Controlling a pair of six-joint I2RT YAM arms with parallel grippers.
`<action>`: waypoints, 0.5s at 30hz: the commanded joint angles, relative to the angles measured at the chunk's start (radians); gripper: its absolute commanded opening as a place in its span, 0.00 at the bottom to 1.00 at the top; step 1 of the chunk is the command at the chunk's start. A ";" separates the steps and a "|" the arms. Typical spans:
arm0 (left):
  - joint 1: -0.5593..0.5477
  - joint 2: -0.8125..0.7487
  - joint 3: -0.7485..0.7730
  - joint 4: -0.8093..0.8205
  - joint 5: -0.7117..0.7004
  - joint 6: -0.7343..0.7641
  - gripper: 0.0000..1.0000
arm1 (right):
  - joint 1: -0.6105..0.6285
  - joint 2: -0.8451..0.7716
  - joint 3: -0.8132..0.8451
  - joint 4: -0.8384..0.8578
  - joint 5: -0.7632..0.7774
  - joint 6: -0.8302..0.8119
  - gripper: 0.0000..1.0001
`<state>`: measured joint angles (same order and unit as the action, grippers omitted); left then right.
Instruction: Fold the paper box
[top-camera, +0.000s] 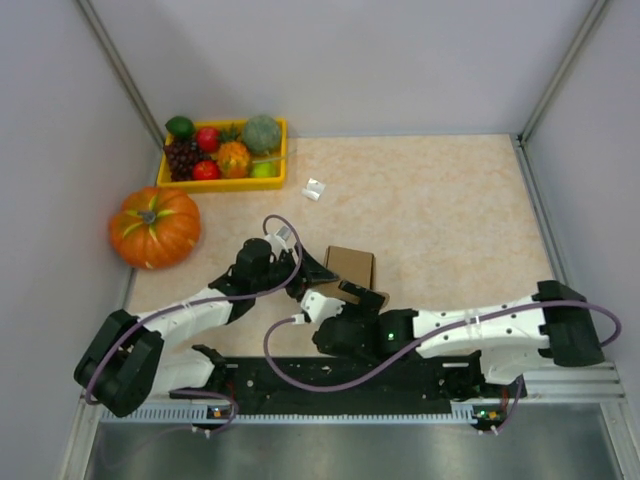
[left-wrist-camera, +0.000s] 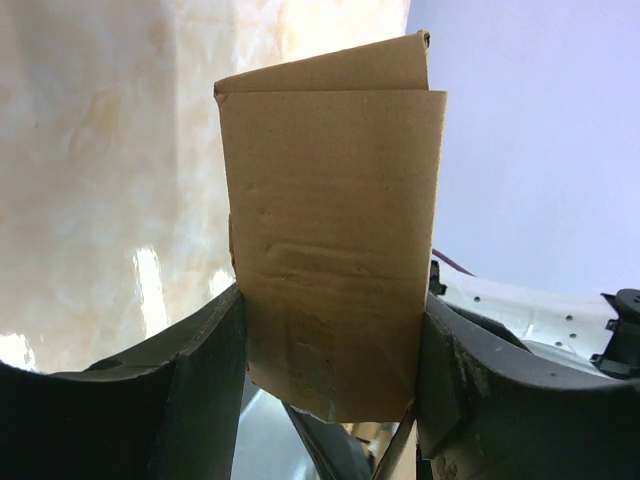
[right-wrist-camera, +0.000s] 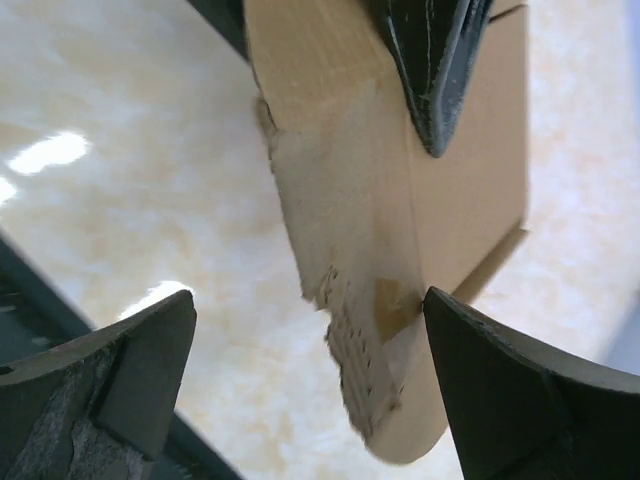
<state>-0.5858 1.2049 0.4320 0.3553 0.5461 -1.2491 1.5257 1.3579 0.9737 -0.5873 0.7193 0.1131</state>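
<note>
**Left jaws clamp box, right jaws spread at its lower flap**

Box (top-camera: 350, 267) sits just below the middle of the top view, between the two arm tips, over the table (top-camera: 440, 210). Can't tell if it touches the table.

Left wrist view: box (left-wrist-camera: 330, 250) fills the centre, brown, partly folded, with one panel bent over behind its top edge. Left jaws are closed on it, and a dark finger (left-wrist-camera: 200, 370) presses each side of its lower half.

Right wrist view: box (right-wrist-camera: 340, 190) comes down from the top of the frame, with a rounded flap with a rough, torn-looking edge at bottom centre. Right jaws are wide apart and not clamping. The flap lies between the fingers (right-wrist-camera: 140, 360), close to the finger on the right of the frame; contact unclear. A left-arm finger tip (right-wrist-camera: 430, 70) shows at top, on the box.

Top view, upper left: pumpkin (top-camera: 154, 226) at the table's left edge and a yellow tray (top-camera: 222, 184) of fruit behind it. Small white object (top-camera: 315, 189) lies right of the tray, well apart from the box.
</note>
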 joint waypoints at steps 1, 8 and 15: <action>0.021 -0.051 0.024 -0.067 0.109 -0.088 0.54 | 0.021 0.084 0.051 0.004 0.320 -0.176 0.96; 0.037 -0.111 0.019 -0.115 0.172 -0.148 0.54 | 0.025 0.130 -0.009 0.207 0.382 -0.360 0.94; 0.041 -0.206 0.019 -0.190 0.176 -0.168 0.68 | 0.025 0.121 -0.039 0.345 0.438 -0.487 0.65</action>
<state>-0.5381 1.0695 0.4324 0.2230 0.6571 -1.3949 1.5471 1.4960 0.9470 -0.3725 1.0801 -0.2813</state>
